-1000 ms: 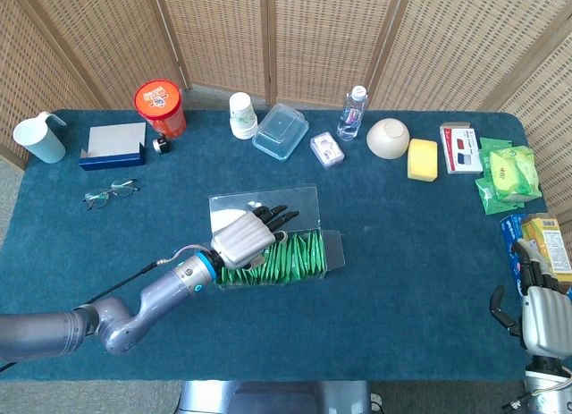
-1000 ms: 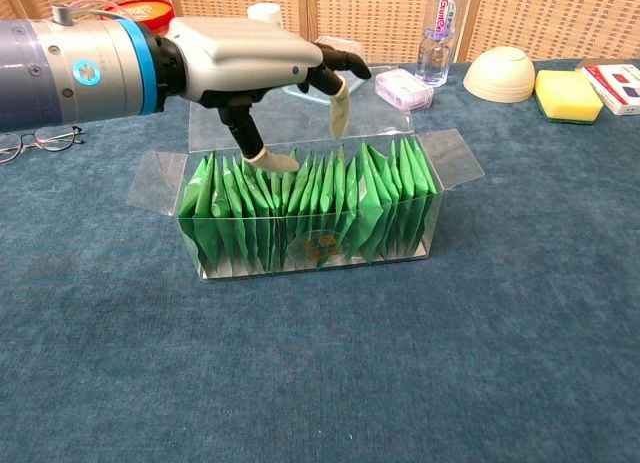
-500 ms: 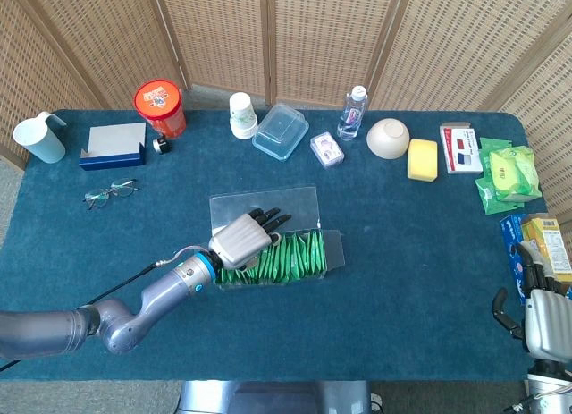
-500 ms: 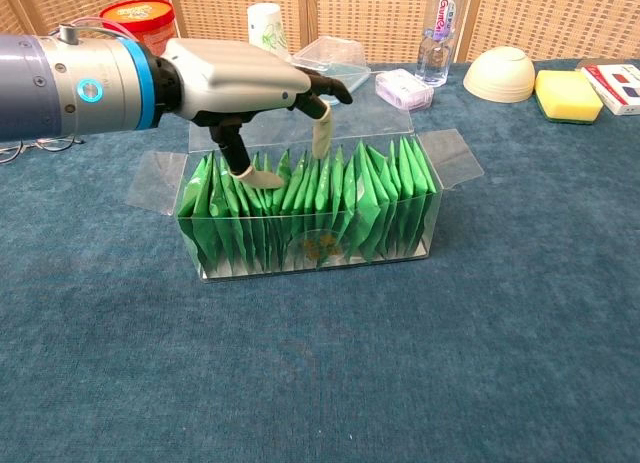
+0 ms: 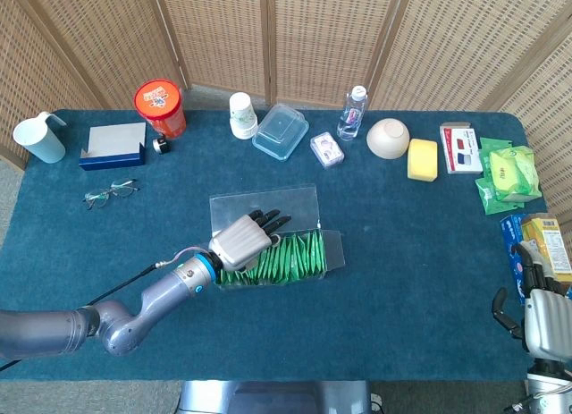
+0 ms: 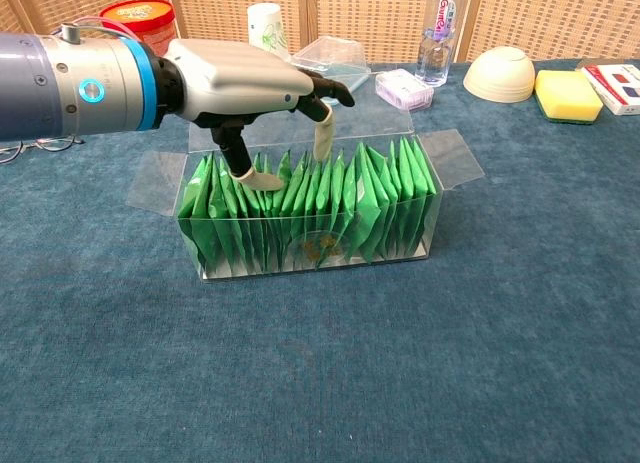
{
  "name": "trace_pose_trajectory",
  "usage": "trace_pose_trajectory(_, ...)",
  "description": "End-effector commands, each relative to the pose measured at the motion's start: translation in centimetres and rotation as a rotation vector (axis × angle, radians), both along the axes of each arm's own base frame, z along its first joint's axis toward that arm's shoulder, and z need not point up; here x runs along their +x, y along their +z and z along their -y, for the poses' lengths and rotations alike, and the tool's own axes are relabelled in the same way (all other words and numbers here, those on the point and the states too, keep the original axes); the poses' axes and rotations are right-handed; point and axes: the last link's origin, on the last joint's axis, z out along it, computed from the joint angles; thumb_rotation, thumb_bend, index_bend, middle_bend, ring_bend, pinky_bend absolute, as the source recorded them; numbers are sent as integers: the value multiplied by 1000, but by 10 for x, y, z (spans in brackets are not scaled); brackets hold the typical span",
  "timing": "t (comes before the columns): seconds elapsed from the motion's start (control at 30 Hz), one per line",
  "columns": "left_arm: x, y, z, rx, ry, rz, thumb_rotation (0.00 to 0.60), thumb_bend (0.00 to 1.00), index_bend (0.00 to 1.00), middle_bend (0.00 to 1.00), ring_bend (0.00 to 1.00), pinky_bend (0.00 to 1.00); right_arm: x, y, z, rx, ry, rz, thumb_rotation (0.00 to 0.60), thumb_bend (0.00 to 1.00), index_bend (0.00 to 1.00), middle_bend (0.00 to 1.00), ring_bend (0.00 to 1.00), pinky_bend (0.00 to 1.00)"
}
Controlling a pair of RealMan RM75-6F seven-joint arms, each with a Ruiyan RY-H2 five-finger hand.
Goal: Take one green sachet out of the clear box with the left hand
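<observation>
A clear box (image 6: 436, 219) with its flaps folded out stands mid-table, packed with upright green sachets (image 6: 340, 198). In the head view the box (image 5: 332, 250) lies under and to the right of my left hand (image 5: 243, 239), which covers its left half. My left hand (image 6: 245, 75) hovers over the row, palm down. Its thumb (image 6: 247, 175) and one fingertip (image 6: 322, 143) dip to the sachet tops, set apart, with no sachet lifted between them. My right hand (image 5: 542, 314) hangs off the table's near right corner, holding nothing.
Along the back edge stand a red tub (image 5: 159, 107), a paper cup (image 5: 241, 115), a clear lidded container (image 5: 280, 132), a water bottle (image 5: 352, 113), a bowl (image 5: 388, 138) and a yellow sponge (image 5: 423, 159). Glasses (image 5: 110, 193) lie at the left.
Over the last second my left hand sank and drew slightly left, bringing thumb and fingertip down to the sachet tops. The right hand has not moved.
</observation>
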Motion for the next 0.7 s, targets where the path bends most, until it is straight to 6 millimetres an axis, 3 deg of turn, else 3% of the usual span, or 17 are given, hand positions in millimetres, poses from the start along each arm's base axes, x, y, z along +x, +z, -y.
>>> trace_pose_trajectory(0.03,4,-2,-1,-2,-6,-4,600,290,350,44,0,176,-1,0,-1,-2,-3,1,470,664,36,102,85,198)
trace_pose_trajectory(0.3,8,-5,-1,-5,-10,-19,600,355,382,44,0,175,-2,2,-3,-6,-7,2,469,665,36,102,86,197)
trace_pose_trajectory(0.7,5,-4,-1,-4,-4,-55,600,328,353,44,0,174,-2,2,-4,-11,-5,5,469,665,36,102,85,198)
